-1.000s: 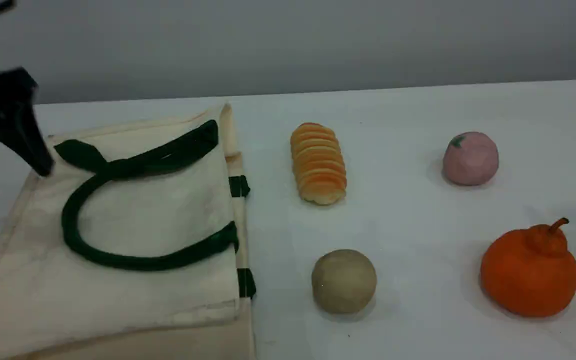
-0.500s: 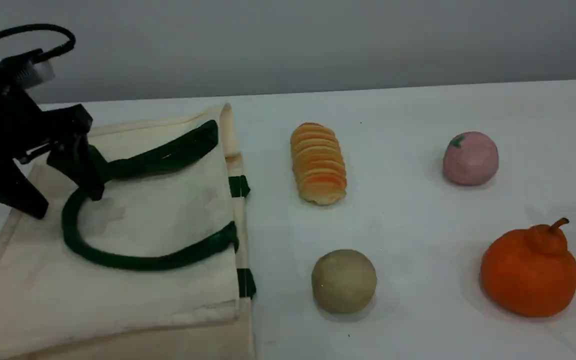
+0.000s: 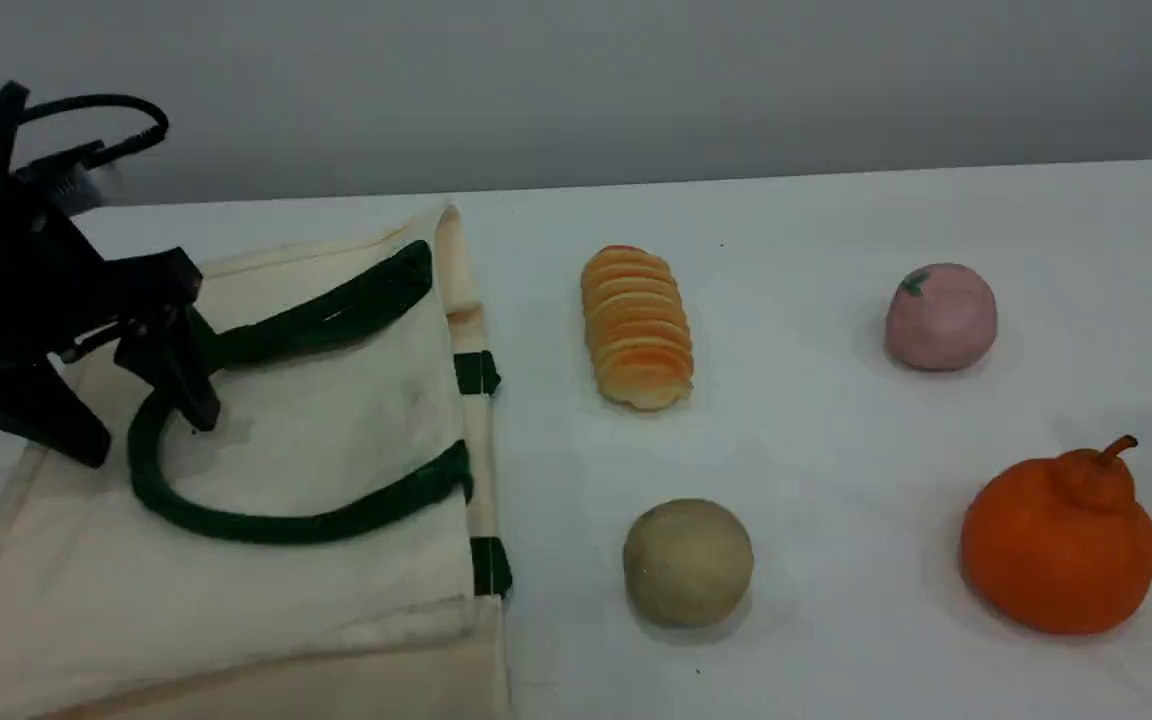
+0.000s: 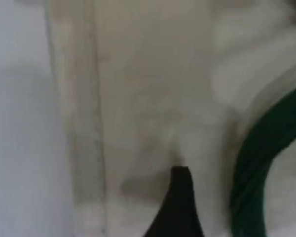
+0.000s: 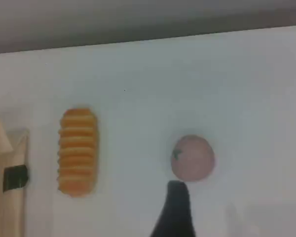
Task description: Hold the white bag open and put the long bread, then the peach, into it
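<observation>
The white bag [image 3: 336,420] lies flat at the table's left, its dark green handle [image 3: 266,525] looped on top. My left gripper [image 3: 148,438] is open just above the bag, one finger on each side of the handle's left bend. The left wrist view shows its fingertip [image 4: 180,197] close over the canvas [image 4: 138,98], with the handle [image 4: 266,163] to the right. The long bread [image 3: 636,326] lies right of the bag. The peach [image 3: 940,316] sits further right. The right gripper is outside the scene view; its fingertip [image 5: 176,202] hovers empty high above the table, with the bread [image 5: 77,150] to the left.
A plain beige ball [image 3: 687,562] sits in front of the bread. An orange fruit with a stem [image 3: 1060,540] stands at the front right. The white table's far edge [image 3: 836,172] meets a grey wall.
The left arm has come in from the left edge and lowered over the bag, its open fingers now around the handle's left bend. The foods have not moved.
</observation>
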Motion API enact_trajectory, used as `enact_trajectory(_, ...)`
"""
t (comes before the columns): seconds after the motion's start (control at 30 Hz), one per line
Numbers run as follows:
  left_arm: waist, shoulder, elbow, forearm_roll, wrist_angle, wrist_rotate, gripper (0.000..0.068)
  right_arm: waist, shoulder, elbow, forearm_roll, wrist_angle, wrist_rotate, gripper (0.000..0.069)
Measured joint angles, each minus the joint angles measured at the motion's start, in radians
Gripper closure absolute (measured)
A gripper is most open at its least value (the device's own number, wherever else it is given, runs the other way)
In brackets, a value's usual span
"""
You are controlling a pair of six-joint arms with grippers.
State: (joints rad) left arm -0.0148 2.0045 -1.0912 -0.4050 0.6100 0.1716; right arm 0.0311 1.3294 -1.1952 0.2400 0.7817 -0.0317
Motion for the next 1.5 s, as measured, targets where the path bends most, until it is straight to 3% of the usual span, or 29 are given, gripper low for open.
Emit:
enact_trajectory(0.47, 0.000, 0.000, 0.000, 0.000, -0.026, 0.000, 0.0104, 0.000, 0.000, 0.000, -0.003, 0.000, 0.000, 0.0132)
enact_trajectory(0.63, -0.023, 0.000, 0.000, -0.002, -0.027, 0.058, 0.0104, 0.000, 0.000, 0.000, -0.003, 0.005, 0.000, 0.0132)
enact_trajectory(0.73, -0.044, 0.000, 0.000, -0.042, -0.043, 0.091, 0.0104, 0.000, 0.000, 0.000, -0.003, 0.007, 0.000, 0.0132)
enact_trajectory(1.5, -0.057, 0.056, 0.000, -0.040, -0.045, 0.086, 0.0129, 0.000, 0.000, 0.000, -0.003, 0.032, 0.000, 0.0132)
